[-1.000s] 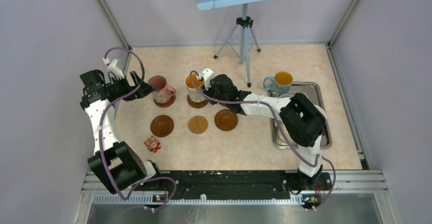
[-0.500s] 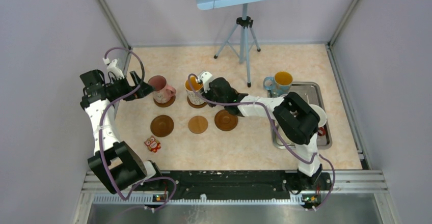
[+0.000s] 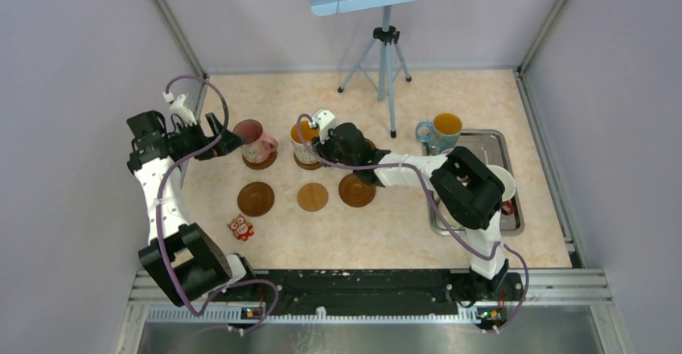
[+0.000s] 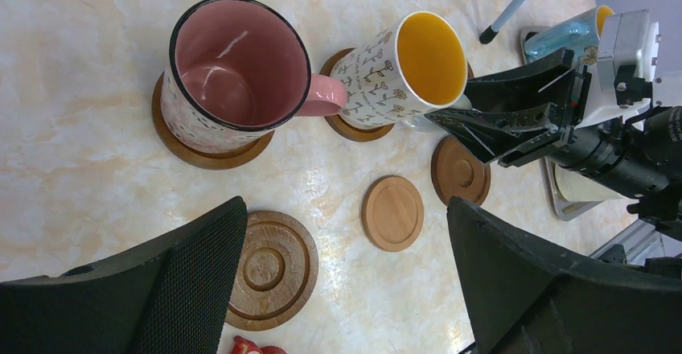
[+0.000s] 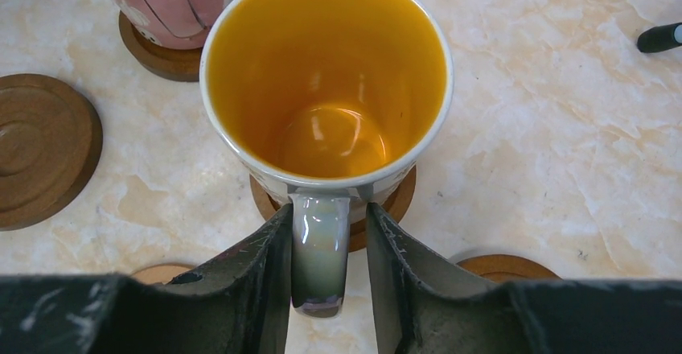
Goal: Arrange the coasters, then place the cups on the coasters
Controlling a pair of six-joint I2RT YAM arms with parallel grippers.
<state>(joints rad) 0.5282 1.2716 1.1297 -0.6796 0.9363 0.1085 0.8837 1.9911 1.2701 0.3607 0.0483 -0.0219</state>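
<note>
On the surface [image 3: 450,100] the white flower-patterned mug [image 5: 326,88] stands upright on a dark coaster [image 5: 400,197] beside the pink mug [image 4: 229,80], so this placing looks finished to me. The right fingers [image 5: 265,281] stand on both sides of its handle [image 5: 319,257] with a thin gap, not squeezing; the left fingers [image 4: 185,281] are wide open, empty.

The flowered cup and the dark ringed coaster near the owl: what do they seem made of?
The flowered cup looks like glazed ceramic: its orange inside shines with reflections. The ringed coaster looks like dark wood, probably turned, matt: grain and concentric grooves show.
</note>
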